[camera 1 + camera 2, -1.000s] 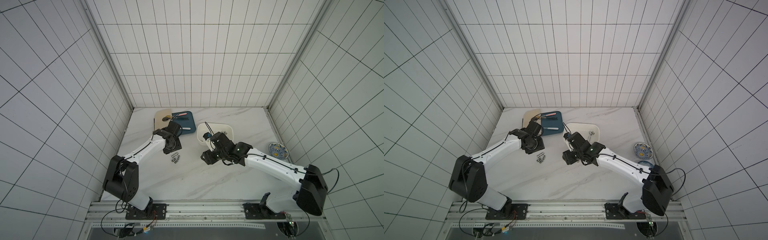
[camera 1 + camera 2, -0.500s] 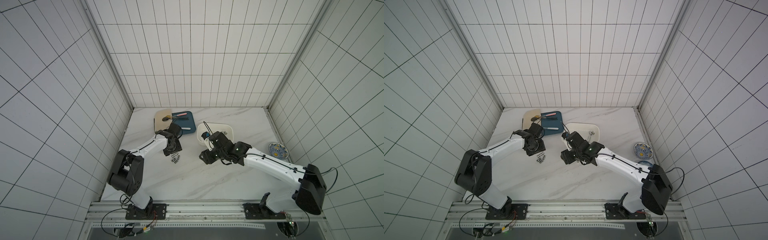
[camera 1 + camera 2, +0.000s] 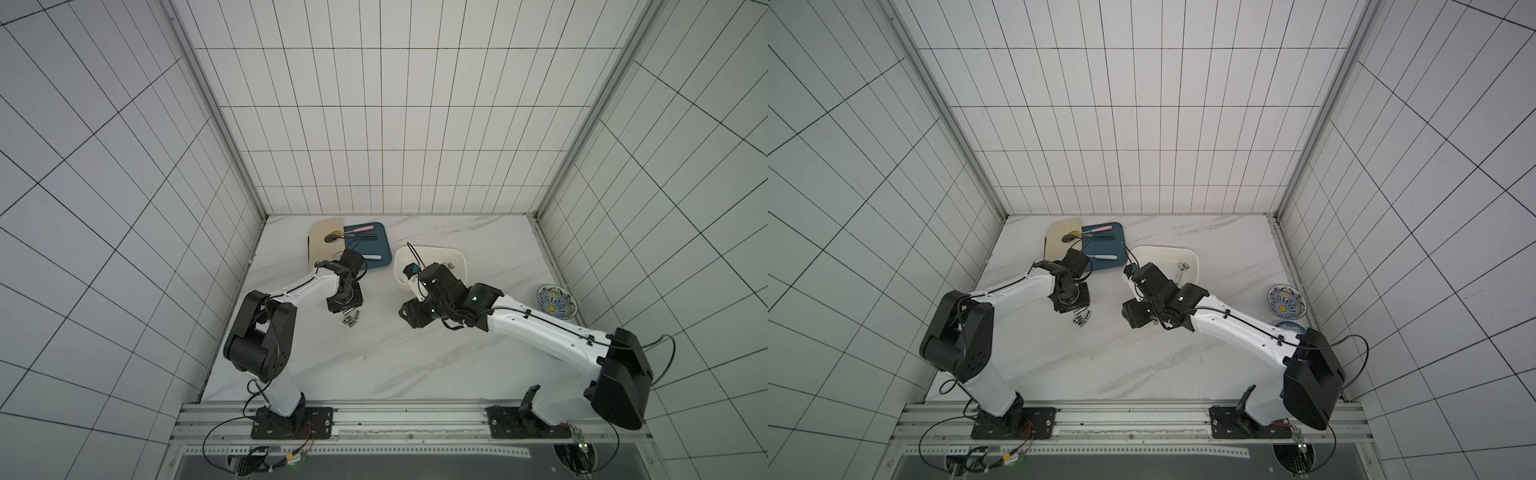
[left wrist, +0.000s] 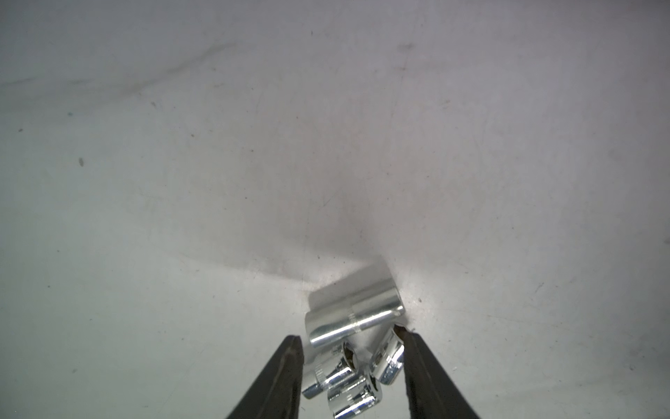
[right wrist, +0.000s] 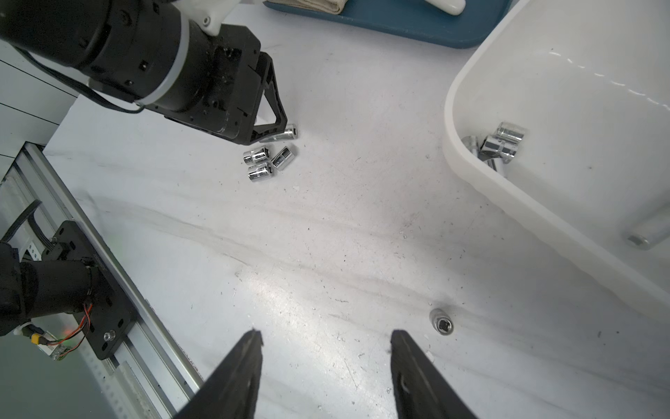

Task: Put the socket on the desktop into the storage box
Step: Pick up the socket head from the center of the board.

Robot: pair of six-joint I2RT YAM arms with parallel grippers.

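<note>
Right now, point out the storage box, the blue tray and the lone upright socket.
storage box (image 3: 432, 250): in a top view, on its far wall.
blue tray (image 3: 380, 246): in a top view, on its bare surface.
lone upright socket (image 5: 441, 324): right wrist view, on its open top end.

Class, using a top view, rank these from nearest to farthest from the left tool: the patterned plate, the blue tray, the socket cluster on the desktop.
1. The socket cluster: right at the left tool, on the marble.
2. The blue tray: behind the tool, toward the back wall.
3. The patterned plate: far across, by the right wall.
</note>
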